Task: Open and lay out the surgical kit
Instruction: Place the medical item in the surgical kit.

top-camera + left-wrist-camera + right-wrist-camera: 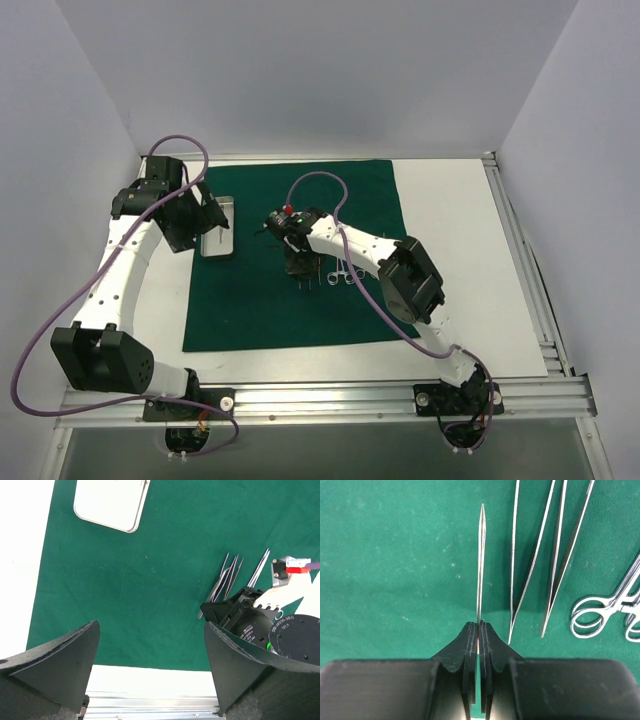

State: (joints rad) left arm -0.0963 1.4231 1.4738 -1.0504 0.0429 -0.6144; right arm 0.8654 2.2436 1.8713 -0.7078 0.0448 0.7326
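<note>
The dark green drape [290,250] lies spread flat on the table. The silver tray [216,227] sits on its left edge and also shows in the left wrist view [111,502]. My right gripper [298,262] is low over the middle of the drape. In the right wrist view it [479,627] is shut on a thin pair of tweezers [480,565] that points straight ahead. Two more tweezers [532,560] and ring-handled forceps [600,612] lie just to the right. My left gripper [208,212] hovers open and empty above the tray [152,665].
The right arm's wrist [280,625] shows beside the tweezers [227,580] in the left wrist view. An aluminium rail [330,400] runs along the table's near edge. White walls close the back and sides.
</note>
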